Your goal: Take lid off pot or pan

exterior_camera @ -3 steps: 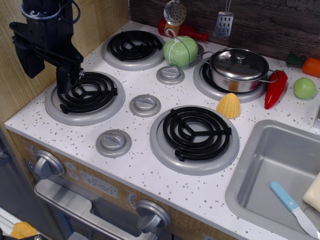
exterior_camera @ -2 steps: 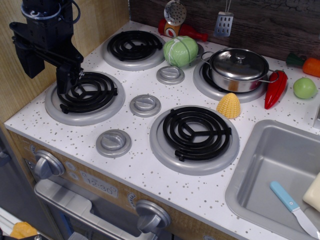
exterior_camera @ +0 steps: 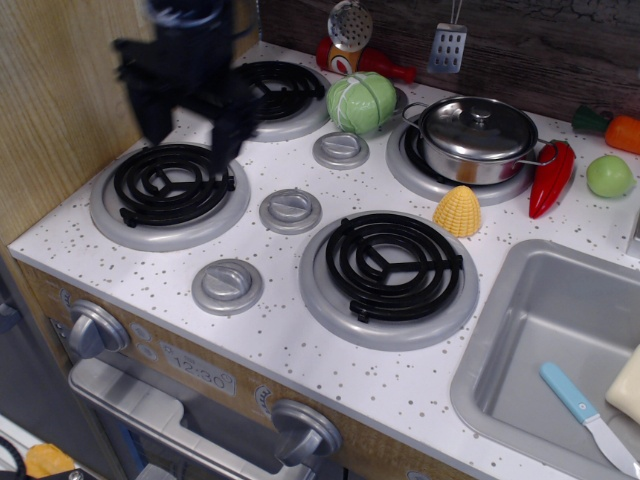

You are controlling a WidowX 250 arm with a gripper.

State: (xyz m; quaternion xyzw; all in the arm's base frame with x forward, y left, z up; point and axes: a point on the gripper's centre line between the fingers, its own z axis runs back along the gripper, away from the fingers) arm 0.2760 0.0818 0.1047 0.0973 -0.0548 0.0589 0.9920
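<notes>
The shiny steel pot (exterior_camera: 480, 160) with wire loop handles sits on the back right burner. Its domed lid (exterior_camera: 476, 127) with a small knob rests on it. My black gripper (exterior_camera: 192, 135) is blurred by motion, low over the left side of the stove between the two left burners, far left of the pot. Its two fingers hang down apart and hold nothing.
A green cabbage (exterior_camera: 361, 102) lies left of the pot, a yellow corn (exterior_camera: 458, 212) in front of it, a red pepper (exterior_camera: 551, 178) and a green fruit (exterior_camera: 610, 175) to its right. The sink (exterior_camera: 520, 340) at the front right holds a blue knife (exterior_camera: 588, 417).
My gripper has moved from over the front left burner right and back, toward the middle of the stove. The pot and lid have not moved.
</notes>
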